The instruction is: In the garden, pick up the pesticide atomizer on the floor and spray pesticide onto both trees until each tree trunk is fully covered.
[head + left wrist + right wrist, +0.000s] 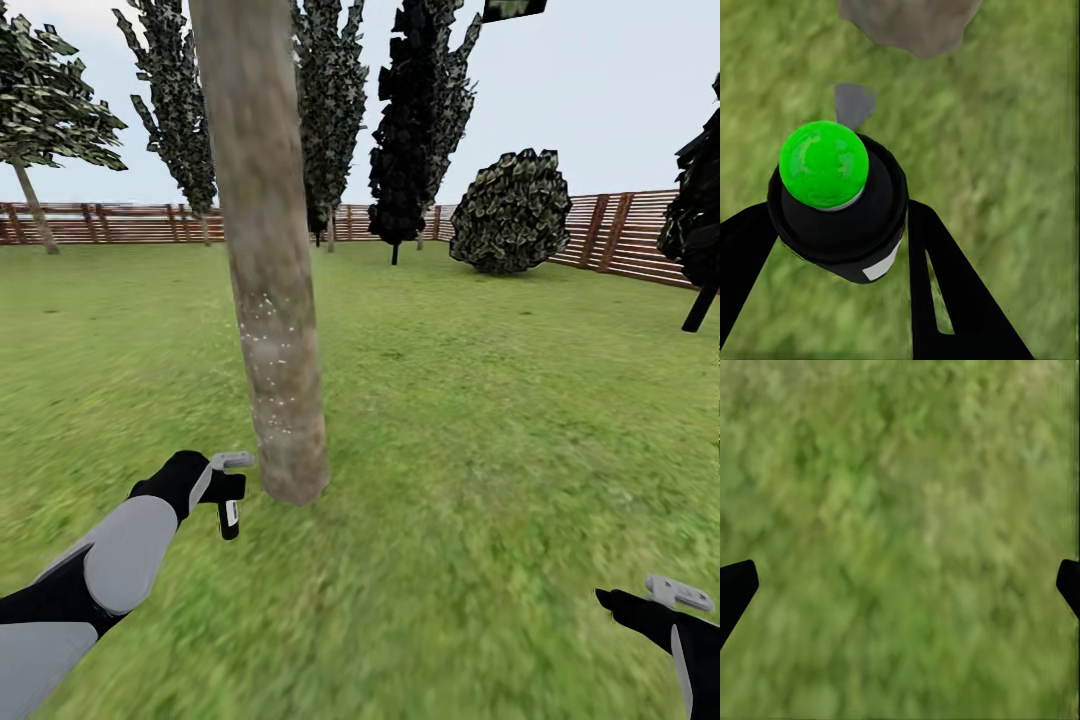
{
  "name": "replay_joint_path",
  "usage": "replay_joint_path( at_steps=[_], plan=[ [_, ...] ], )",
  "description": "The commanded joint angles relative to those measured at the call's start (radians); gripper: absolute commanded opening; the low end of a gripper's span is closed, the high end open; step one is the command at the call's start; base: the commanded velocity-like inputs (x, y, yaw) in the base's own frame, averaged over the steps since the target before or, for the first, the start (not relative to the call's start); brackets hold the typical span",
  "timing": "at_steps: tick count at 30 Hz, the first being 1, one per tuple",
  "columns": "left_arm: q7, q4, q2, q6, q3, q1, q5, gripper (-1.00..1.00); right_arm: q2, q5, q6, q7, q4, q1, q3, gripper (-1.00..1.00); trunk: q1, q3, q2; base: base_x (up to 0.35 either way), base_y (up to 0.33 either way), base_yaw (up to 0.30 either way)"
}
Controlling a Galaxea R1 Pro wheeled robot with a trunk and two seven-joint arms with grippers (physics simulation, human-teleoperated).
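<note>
Between the fingers of the left gripper sits the pesticide atomizer, a small black can hanging down from the jaws, which are clamped on it; the left wrist view shows a green cap on the can. Just beyond that gripper rises the tree trunk, its bark dusted with white specks of pesticide. Over bare grass, the right gripper holds nothing, fingers spread wide apart.

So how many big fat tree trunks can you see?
1. The thick grey-brown tree trunk stands on the grass just ahead of the left gripper, dusted with white specks. The second task tree may be out of frame.
</note>
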Motion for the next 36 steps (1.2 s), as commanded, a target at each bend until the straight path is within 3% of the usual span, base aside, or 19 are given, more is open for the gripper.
replay_joint_path(
  at_steps=[1, 19, 30, 36],
  plan=[
    [-0.008, -0.002, -0.001, 0.004, 0.006, -0.001, -0.011, -1.00, 0.001, 0.011, 0.003, 0.009, -0.001, -0.001, -0.003, 1.00, 0.000, -0.001, 0.000, 0.000, -0.311, 0.004],
    [-0.008, -0.001, -0.001, 0.004, 0.006, -0.001, -0.009, -1.00, 0.001, 0.011, 0.003, 0.009, -0.001, -0.001, -0.002, 1.00, 0.000, -0.001, 0.000, 0.000, -0.312, 0.227],
    [-0.008, 0.000, -0.001, 0.003, 0.006, -0.001, -0.009, -1.00, 0.001, 0.011, 0.003, 0.009, -0.001, -0.001, -0.002, 1.00, 0.000, -0.001, 0.000, 0.013, -0.312, 0.031],
    [-0.009, 0.000, -0.001, 0.003, 0.006, -0.001, -0.009, -1.00, 0.001, 0.011, 0.003, 0.009, -0.001, -0.001, -0.002, 1.00, 0.000, -0.001, 0.000, 0.087, -0.312, 0.200]
  ],
)
